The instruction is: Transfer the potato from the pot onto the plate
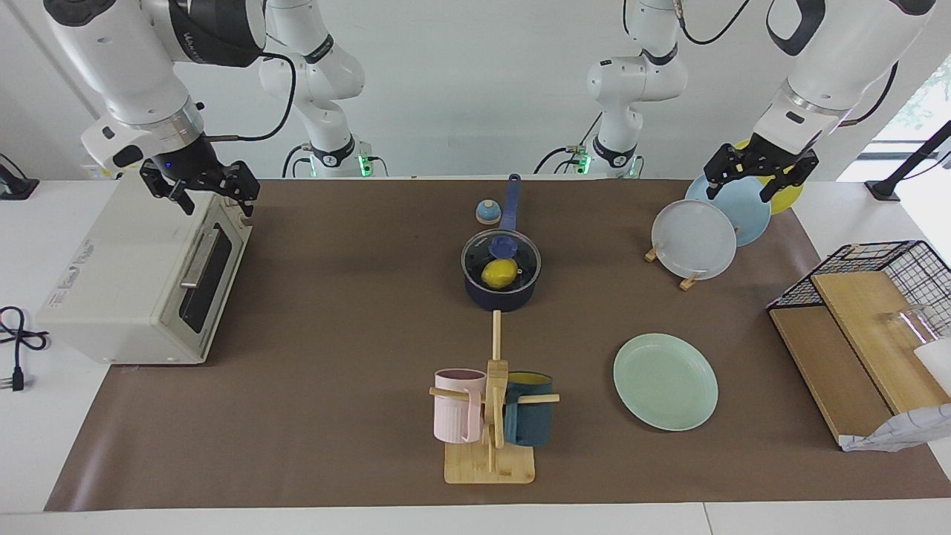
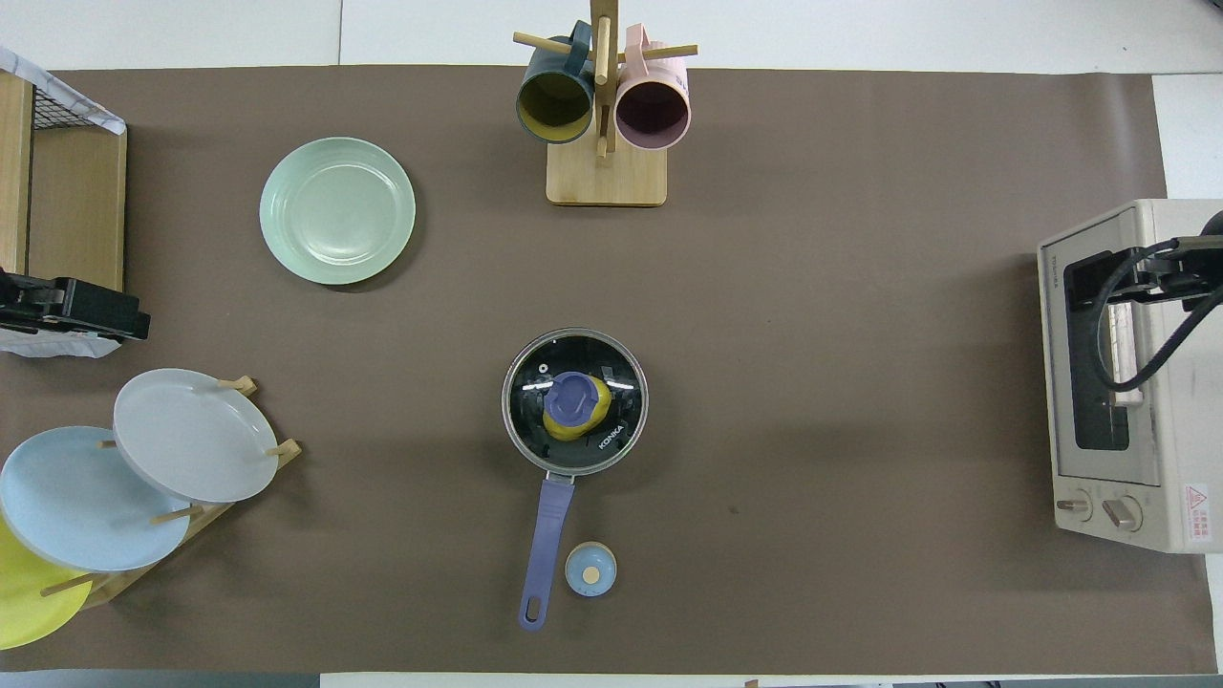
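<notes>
The yellow potato (image 1: pixel 499 273) lies in the dark navy pot (image 1: pixel 502 299) at the middle of the table, under a glass lid with a blue knob (image 1: pixel 504 244). In the overhead view the knob (image 2: pixel 571 397) covers much of the potato (image 2: pixel 596 409). The pot's handle (image 2: pixel 549 530) points toward the robots. The mint-green plate (image 1: pixel 665 381) lies bare, farther from the robots, toward the left arm's end. My left gripper (image 1: pixel 758 178) hangs open near the plate rack. My right gripper (image 1: pixel 212 195) hangs open over the toaster oven. Both arms wait.
A toaster oven (image 1: pixel 141 275) stands at the right arm's end. A rack with grey-white, light blue and yellow plates (image 1: pixel 695 238) and a wire basket with wooden boards (image 1: pixel 862 312) stand at the left arm's end. A mug tree (image 1: pixel 492 416) stands farther out than the pot. A small blue round object (image 1: pixel 487 212) sits beside the handle.
</notes>
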`<state>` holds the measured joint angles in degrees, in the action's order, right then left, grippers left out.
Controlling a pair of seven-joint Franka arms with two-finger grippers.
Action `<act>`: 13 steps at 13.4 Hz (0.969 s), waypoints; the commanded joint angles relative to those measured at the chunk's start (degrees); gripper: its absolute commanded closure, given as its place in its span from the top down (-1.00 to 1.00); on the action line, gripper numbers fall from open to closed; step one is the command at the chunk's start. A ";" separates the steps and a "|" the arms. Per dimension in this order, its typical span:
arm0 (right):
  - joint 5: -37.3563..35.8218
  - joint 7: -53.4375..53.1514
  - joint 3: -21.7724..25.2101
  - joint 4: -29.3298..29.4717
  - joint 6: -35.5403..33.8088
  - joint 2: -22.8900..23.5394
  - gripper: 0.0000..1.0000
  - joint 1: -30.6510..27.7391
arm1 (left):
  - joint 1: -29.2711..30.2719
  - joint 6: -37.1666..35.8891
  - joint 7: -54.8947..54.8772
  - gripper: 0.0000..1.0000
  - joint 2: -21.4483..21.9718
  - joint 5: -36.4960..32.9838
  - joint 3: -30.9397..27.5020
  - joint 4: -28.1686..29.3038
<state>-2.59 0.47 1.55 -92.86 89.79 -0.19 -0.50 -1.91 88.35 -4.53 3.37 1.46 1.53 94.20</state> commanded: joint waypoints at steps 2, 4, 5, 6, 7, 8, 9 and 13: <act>0.74 1.64 -0.85 0.84 -1.02 0.45 1.00 -1.69 | 0.68 -0.28 -0.13 1.00 1.20 -1.02 0.49 1.07; 1.18 1.11 -0.85 0.75 -1.02 0.36 1.00 -1.87 | 0.76 -0.28 -0.13 1.00 1.29 -1.02 0.49 1.07; 1.53 1.11 -0.85 0.75 -1.11 0.36 1.00 -2.39 | 0.68 -0.28 -0.13 1.00 1.29 -1.02 0.49 1.07; 1.53 1.11 -0.93 0.75 -0.93 0.36 1.00 -2.48 | 0.68 -0.28 -0.13 1.00 1.29 -1.02 0.49 1.07; 1.53 1.11 -1.02 0.75 -0.84 0.27 1.00 -2.48 | 0.68 -0.28 -0.13 1.00 1.29 -1.02 0.49 1.07; 1.62 1.89 -1.02 0.48 -1.54 0.27 1.00 -2.40 | 0.68 -0.28 -0.13 1.00 1.29 -1.02 0.57 1.07; 2.49 4.95 -1.72 0.57 -1.28 0.45 1.00 -2.31 | 0.68 -0.28 -0.13 1.00 1.29 -1.02 0.49 1.07; 7.24 -2.29 -5.68 1.36 2.14 1.06 1.00 3.20 | 0.68 -0.28 -0.13 1.00 1.29 -1.02 0.49 1.07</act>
<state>3.80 2.16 -2.69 -92.82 91.28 0.00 -0.69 -1.91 88.35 -4.53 3.37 1.46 1.53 94.20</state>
